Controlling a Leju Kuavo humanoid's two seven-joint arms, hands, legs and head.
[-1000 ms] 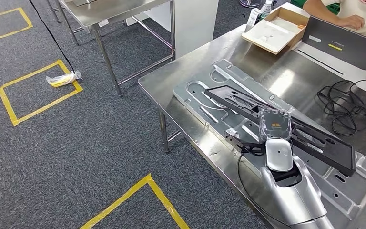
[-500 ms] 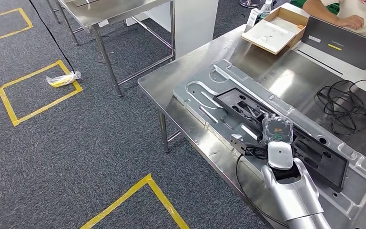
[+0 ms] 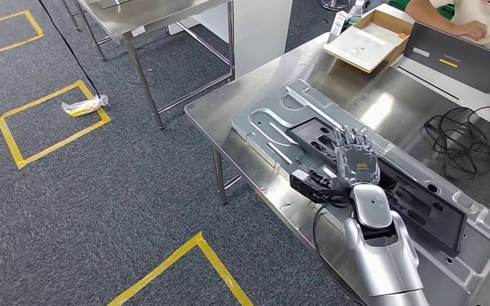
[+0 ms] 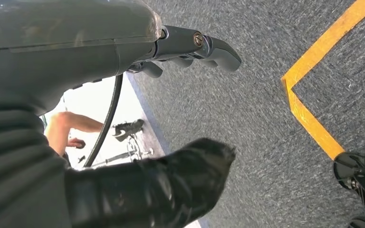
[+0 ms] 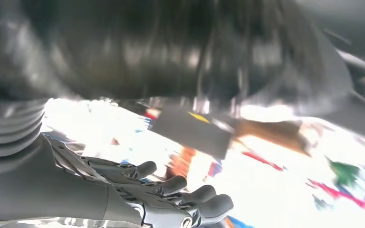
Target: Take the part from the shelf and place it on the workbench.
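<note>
The long black part (image 3: 421,205) lies flat on a large silver sheet-metal panel (image 3: 269,135) on the steel workbench (image 3: 226,105). My right hand (image 3: 356,160) hovers over the part's near half with its fingers spread, holding nothing; whether it touches the part I cannot tell. In the blurred right wrist view its fingers (image 5: 185,194) are stretched out and empty. My left hand (image 4: 100,52) hangs over the grey carpet with thumb and fingers apart, holding nothing.
An open cardboard box (image 3: 367,41), a dark flat case (image 3: 462,60) and a black cable (image 3: 459,143) lie at the bench's far side, where a person (image 3: 478,19) sits. A second steel table (image 3: 147,14) stands behind. Yellow tape squares (image 3: 51,121) mark the carpet.
The black part, held tilted above the panel a second ago, now lies flat on it. My right hand has let go, spread its fingers and moved slightly to the left.
</note>
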